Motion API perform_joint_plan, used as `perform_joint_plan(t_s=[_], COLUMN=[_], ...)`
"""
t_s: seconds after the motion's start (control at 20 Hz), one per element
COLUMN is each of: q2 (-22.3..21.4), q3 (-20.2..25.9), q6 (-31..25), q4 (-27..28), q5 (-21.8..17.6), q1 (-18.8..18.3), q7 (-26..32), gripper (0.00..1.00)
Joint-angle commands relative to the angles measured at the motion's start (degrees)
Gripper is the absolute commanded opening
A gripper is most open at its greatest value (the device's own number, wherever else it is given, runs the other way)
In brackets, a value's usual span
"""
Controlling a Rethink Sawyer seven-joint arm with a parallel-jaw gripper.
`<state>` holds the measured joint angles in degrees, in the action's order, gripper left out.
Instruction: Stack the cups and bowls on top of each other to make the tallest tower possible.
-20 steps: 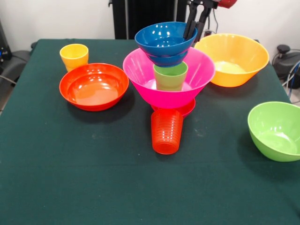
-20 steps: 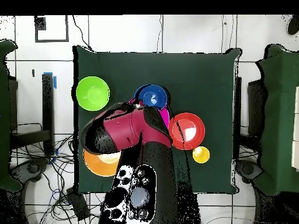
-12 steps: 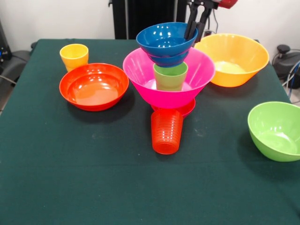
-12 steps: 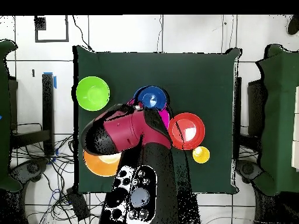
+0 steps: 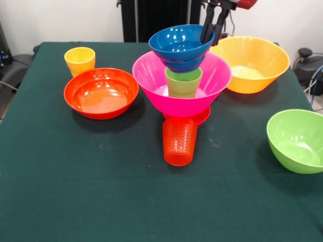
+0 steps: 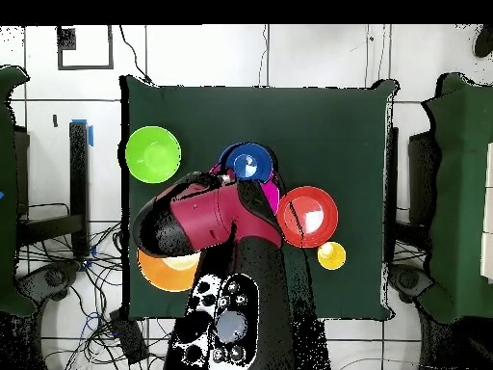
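Tower of shiny plastic bowls and cups stands mid dark green table cloth; white wall behind; black gripper pinches blue plastic bowl rim on top

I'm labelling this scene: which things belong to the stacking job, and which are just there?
Job: blue bowl in the hand, pink bowl, green cup, orange-red cup, yellow cup, red-orange bowl, yellow-orange bowl, lime bowl.
Just there: green tablecloth, floor cables.
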<state>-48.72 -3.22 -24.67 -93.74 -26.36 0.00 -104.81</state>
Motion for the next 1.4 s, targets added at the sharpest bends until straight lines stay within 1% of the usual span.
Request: perform_joint_plan(t_s=[0.05, 0.25, 0.3, 0.5, 0.65, 1.05, 1.4], q2=[3.6, 3.8, 4.0, 3.9, 4.0, 4.2, 4.4], q3=[2.0, 2.0, 1.8, 2.1, 2.2, 0.6, 0.8], q6=[3.8, 4.5, 4.7, 5.6, 5.2, 4.3, 4.4], q4=[-4.0, -3.7, -3.5, -3.7, -3.8, -3.5, -3.6], q5=[0.4, 0.1, 0.1, -0.1, 0.3, 0.5, 0.8], q1=[0.2, 0.3, 0.3, 0.0, -0.2, 1.1, 0.8], q7=[-7.5, -7.4, -7.4, -6.9, -6.5, -7.9, -7.5], gripper=[0.00, 0.00, 1.00, 1.00, 1.00, 1.00, 1.00])
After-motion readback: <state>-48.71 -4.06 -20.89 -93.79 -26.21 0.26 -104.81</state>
